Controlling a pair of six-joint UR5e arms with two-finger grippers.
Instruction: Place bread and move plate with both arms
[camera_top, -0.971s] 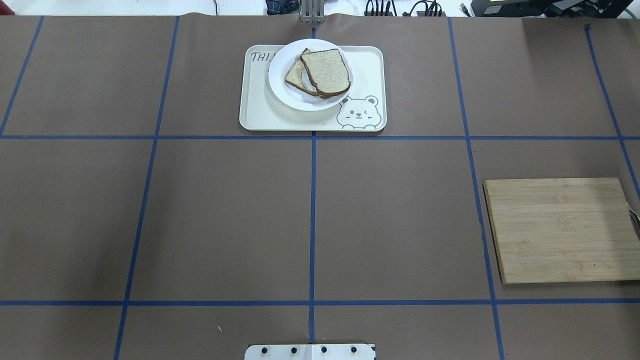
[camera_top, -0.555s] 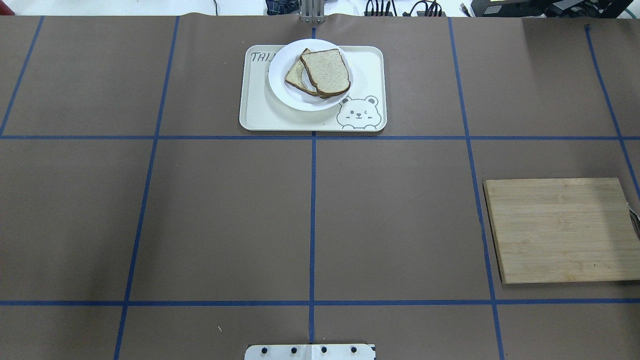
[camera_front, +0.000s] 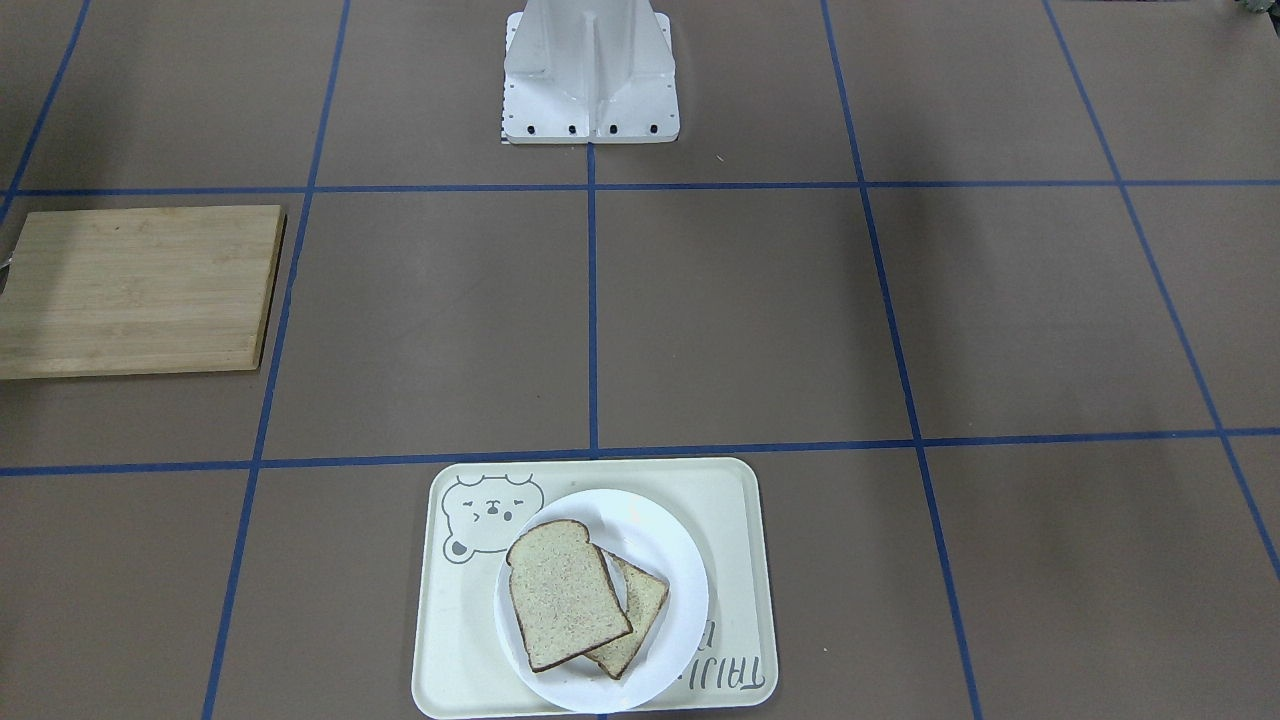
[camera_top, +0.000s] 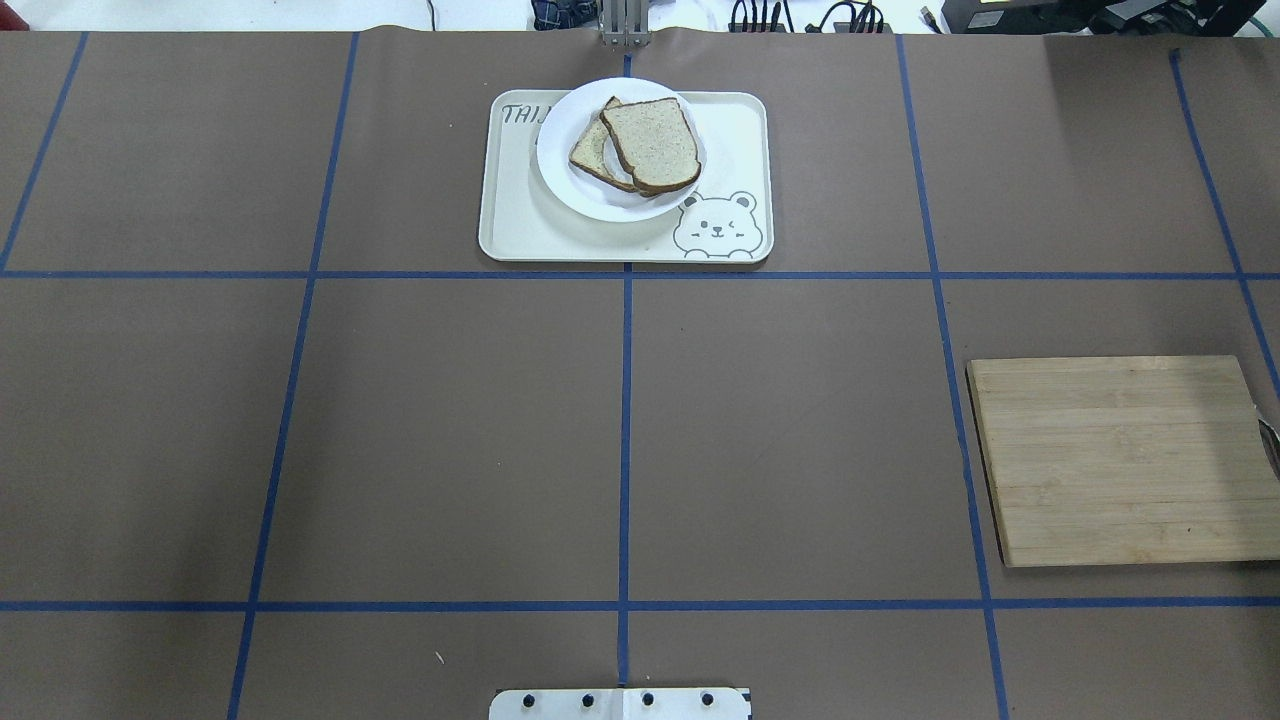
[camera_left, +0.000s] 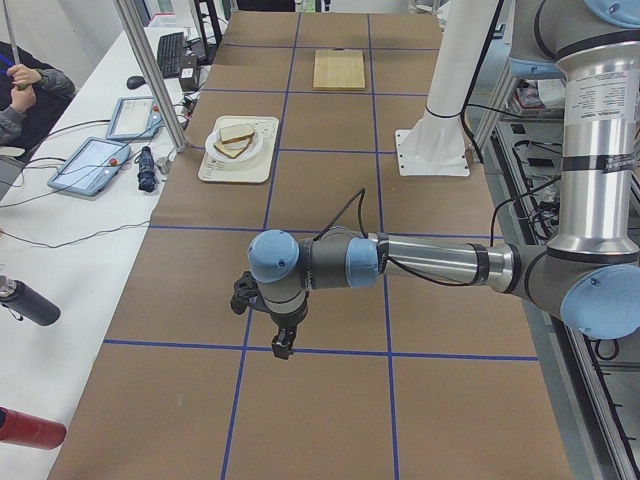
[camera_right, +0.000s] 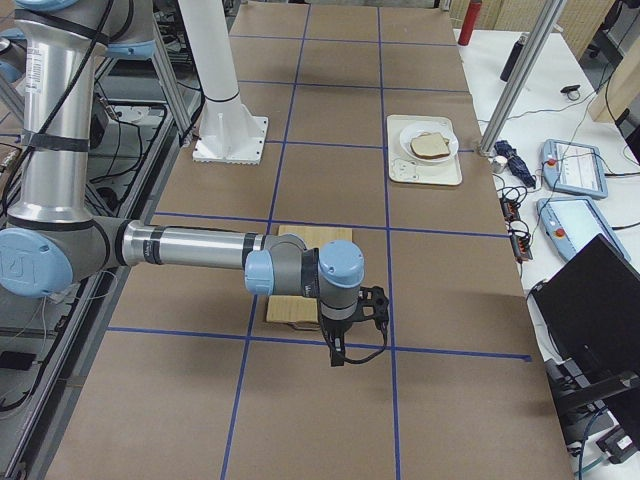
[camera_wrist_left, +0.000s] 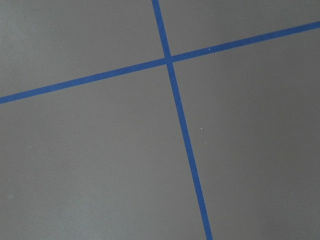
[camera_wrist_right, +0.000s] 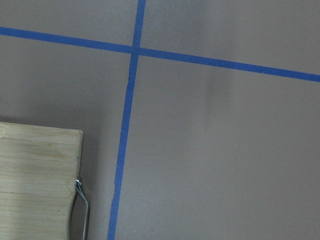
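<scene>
The bread (camera_top: 652, 143), a plain speckled slice with a dark crust, lies on the white plate (camera_top: 600, 208), on top of a second slice (camera_top: 590, 155). The plate sits on the cream bear tray (camera_top: 520, 232) at the table's far middle. The front-facing view shows the bread (camera_front: 565, 597), plate (camera_front: 662, 540) and tray (camera_front: 722, 500) too. My left gripper (camera_left: 283, 349) shows only in the exterior left view, over bare table far from the plate. My right gripper (camera_right: 337, 355) shows only in the exterior right view, beside the wooden board. I cannot tell whether either is open or shut.
A wooden cutting board (camera_top: 1120, 460) lies at the right of the table, with a metal loop (camera_wrist_right: 82, 205) at its edge. The robot's base plate (camera_top: 620, 705) is at the near middle. Tablets and cables lie on the operators' side table (camera_left: 95, 160).
</scene>
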